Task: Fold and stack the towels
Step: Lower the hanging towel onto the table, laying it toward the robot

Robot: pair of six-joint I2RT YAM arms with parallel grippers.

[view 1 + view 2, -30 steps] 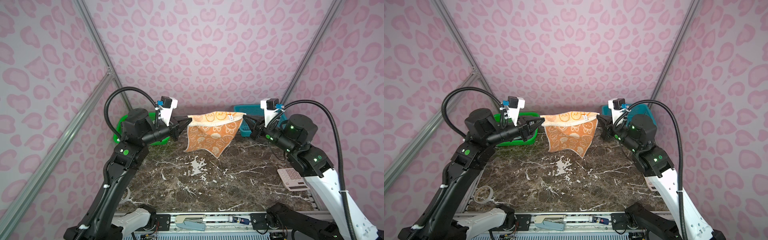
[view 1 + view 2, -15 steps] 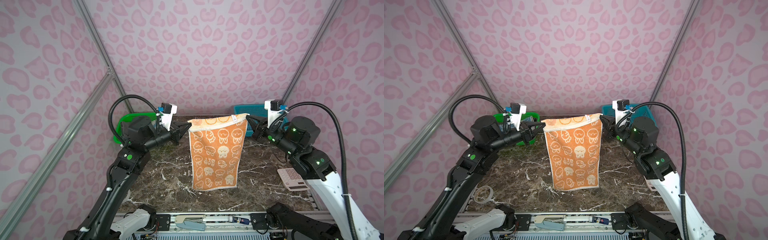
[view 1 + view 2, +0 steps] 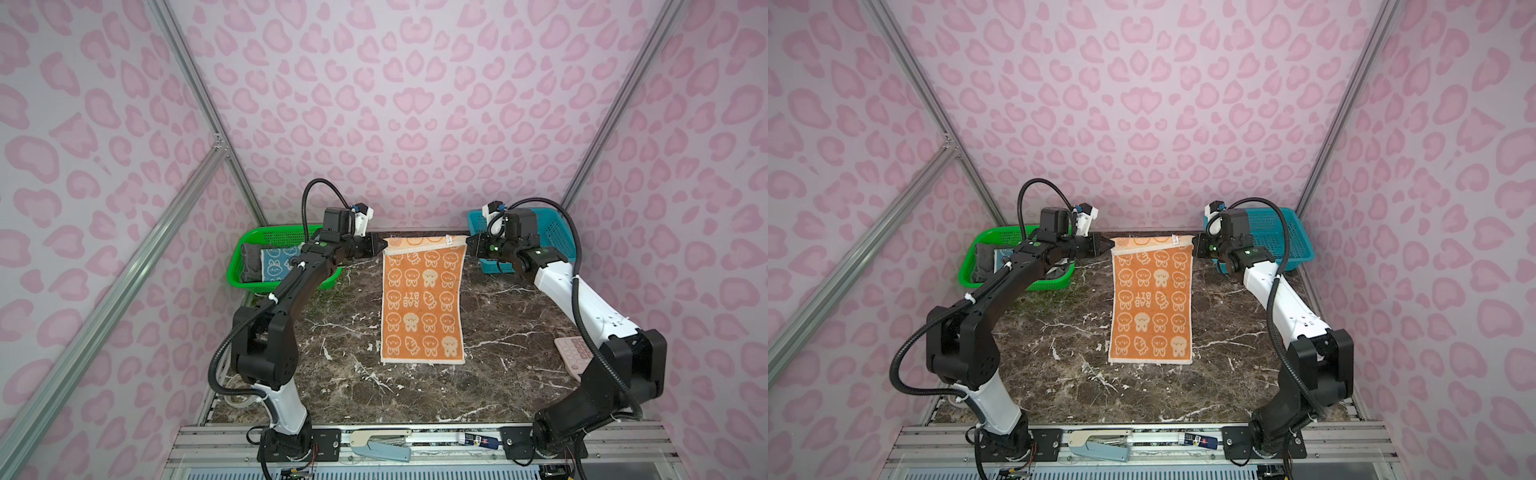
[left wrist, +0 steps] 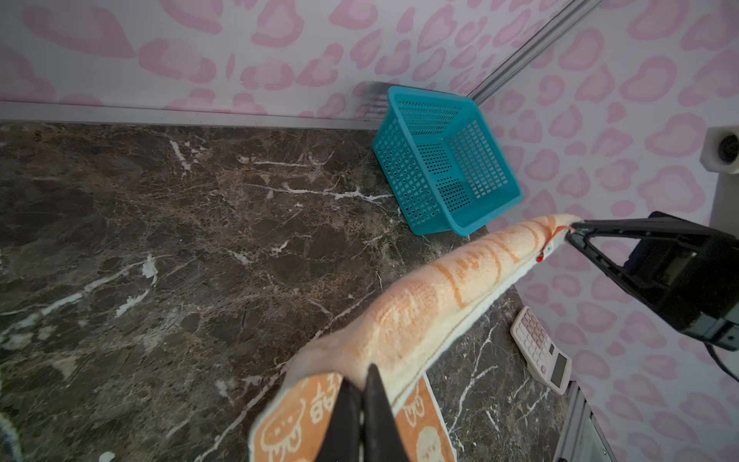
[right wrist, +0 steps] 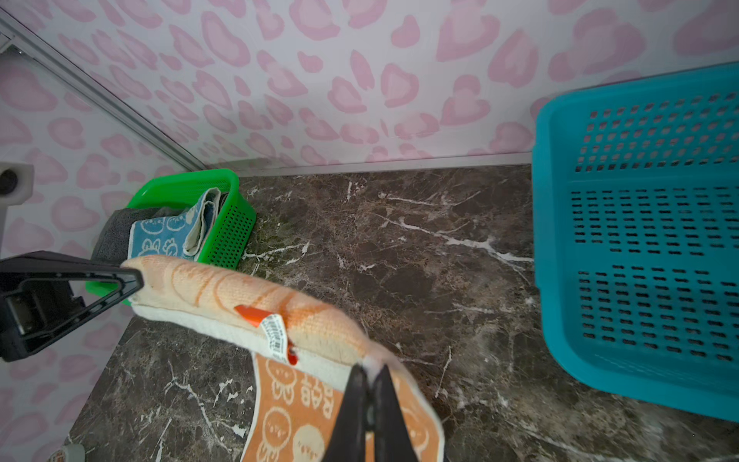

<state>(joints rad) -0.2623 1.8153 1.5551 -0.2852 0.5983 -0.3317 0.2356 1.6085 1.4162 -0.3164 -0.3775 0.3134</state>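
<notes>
Orange towel: orange ground, cream rabbit figures in rows, cream border. Its far short edge is rolled over and stretched taut between the two grippers. The cloth is flat and unfolded below that edge.

Left gripper: jaws closed, pinching the towel's far corner on its side. Right gripper: jaws closed, pinching the opposite far corner.

Writing: "RAB BIT" woven in cream at mid-length, upside down in both top views. A small white tag with a barcode and a red-orange tab hangs from the rolled edge, nearer the right gripper. The barcode cannot be read.

Orientation: the long axis runs from the line between the grippers toward the arm bases, over the marble table. The short axis spans gripper to gripper. Whether the near end rests on the table cannot be told.

The blue towel and the dark-grey towel lie in the green basket, outboard of the left gripper. The teal basket stands just behind the right gripper
</notes>
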